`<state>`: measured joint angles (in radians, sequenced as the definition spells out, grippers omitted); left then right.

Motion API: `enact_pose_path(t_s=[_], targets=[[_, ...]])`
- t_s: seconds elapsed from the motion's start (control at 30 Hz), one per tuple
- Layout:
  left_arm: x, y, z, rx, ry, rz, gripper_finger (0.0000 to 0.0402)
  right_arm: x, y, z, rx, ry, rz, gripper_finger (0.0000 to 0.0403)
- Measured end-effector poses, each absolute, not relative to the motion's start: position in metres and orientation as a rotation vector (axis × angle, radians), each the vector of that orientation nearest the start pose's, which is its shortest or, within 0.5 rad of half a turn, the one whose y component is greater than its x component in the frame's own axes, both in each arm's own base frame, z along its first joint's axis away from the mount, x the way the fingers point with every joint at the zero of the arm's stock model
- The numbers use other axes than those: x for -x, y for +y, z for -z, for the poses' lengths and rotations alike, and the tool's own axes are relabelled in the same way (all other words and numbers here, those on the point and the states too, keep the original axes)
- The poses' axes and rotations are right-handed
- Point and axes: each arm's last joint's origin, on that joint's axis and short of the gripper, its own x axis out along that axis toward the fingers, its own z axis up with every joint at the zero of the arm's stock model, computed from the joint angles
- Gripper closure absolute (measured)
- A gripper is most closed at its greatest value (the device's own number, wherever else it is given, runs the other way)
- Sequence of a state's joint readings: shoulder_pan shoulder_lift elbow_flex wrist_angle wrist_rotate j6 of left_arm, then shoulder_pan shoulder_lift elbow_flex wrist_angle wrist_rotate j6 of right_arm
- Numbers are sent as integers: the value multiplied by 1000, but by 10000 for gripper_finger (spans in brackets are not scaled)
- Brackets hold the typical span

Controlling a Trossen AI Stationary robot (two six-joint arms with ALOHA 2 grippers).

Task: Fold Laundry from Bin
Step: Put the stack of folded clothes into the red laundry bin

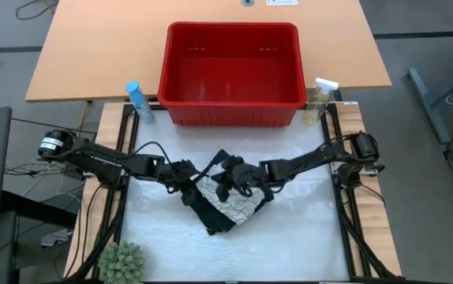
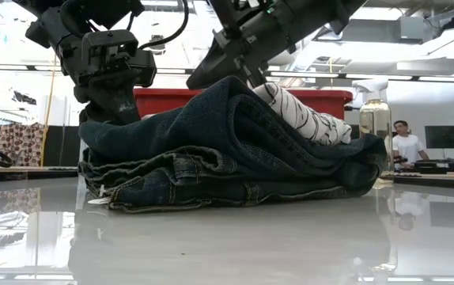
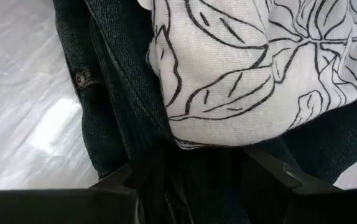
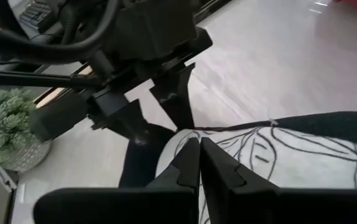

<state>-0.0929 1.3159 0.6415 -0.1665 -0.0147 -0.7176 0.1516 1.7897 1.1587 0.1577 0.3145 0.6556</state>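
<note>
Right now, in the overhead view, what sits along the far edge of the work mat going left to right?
Blue spray bottle → red bin → clear spray bottle. The clothes and both arms lie nearer, at the mat's middle.

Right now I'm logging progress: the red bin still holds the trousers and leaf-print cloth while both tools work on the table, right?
Not quite. The high view shows the red bin empty; the trousers and leaf-print cloth lie on the table, where both tools work.
</note>
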Motion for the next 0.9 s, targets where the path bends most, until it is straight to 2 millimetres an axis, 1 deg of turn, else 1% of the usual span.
enact_pose_path(t_s=[0.4, 0.9], targets=[[-246, -22, -181, 629, 827, -231, 235, -394, 34, -222, -542, 378, 345, 363], [-246, -22, -181, 626, 823, -240, 235, -394, 31, -222, -553, 375, 352, 363]])
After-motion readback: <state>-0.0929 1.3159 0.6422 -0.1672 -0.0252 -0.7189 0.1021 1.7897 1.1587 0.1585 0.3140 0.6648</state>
